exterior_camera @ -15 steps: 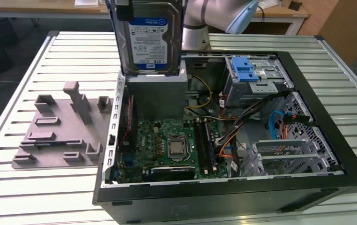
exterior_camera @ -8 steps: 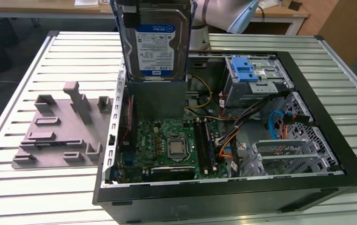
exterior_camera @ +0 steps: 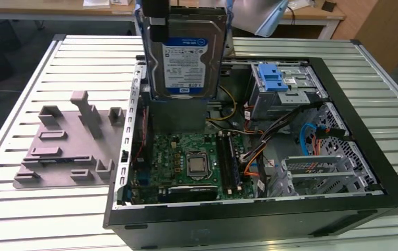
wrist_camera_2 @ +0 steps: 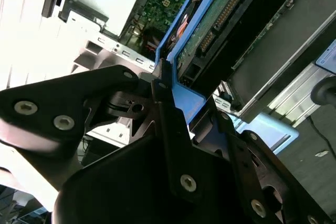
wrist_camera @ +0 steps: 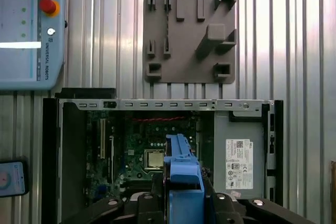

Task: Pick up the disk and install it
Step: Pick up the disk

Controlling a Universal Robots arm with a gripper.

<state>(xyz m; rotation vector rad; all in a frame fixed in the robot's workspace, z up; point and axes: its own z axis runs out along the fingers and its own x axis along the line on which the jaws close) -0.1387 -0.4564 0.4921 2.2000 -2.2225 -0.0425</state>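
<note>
Closest to the lens, in the second wrist view: gripper [wrist_camera_2: 170, 85] pinched onto the blue carrier [wrist_camera_2: 185, 98] framing the disk [exterior_camera: 183, 57], hanging upright right below it, above the open case [exterior_camera: 255, 222]. Probably stiff, fairly heavy and shock-sensitive, with smooth metal faces; best taken by the plastic carrier's edges, as here, keeping off the exposed circuit board [wrist_camera_2: 210, 30] and connector [wrist_camera_2: 231, 6]. Held at one end only, so liable to swing if jolted.

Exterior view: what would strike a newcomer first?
The blue-framed disk hangs upright over the open case, clamped by the pincer in the second wrist view. A grey moulded plate lies on the slatted table beside the case, at the exterior view's left.
</note>
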